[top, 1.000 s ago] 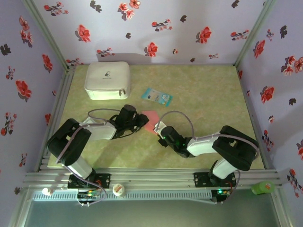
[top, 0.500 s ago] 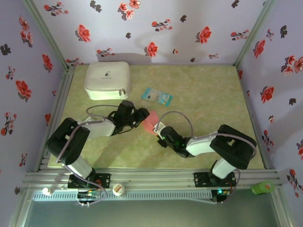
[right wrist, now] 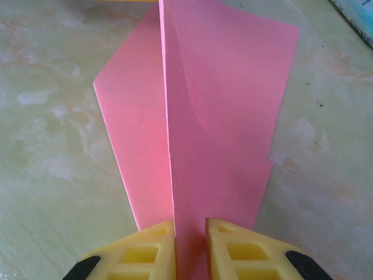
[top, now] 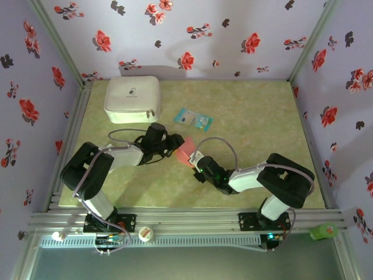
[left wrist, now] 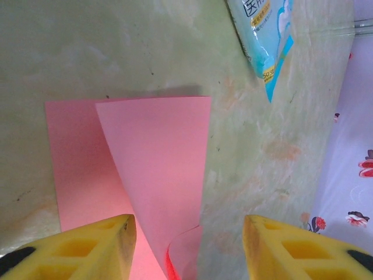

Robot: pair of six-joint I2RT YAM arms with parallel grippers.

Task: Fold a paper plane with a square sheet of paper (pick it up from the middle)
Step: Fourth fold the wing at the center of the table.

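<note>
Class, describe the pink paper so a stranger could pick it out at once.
From the white case at the green table's far left, come toward the middle. There sits the folded paper, salmon-pink with a raised flap, unlike the flat light-blue packet beyond it.

One salmon-pink creased paper sheet [top: 186,144], centre of green marbled table [top: 256,116]. One white rounded zip case [top: 133,99], 10 o'clock of sheet. One light-blue printed packet [top: 193,119], 12 o'clock of sheet. Two yellow-fingered grippers: left gripper [left wrist: 189,233], right gripper [right wrist: 189,242]. One green rounded object [top: 322,231], 4 o'clock, by front rail [top: 198,220]. One white round cap [top: 145,234], 7 o'clock, same rail.
</note>
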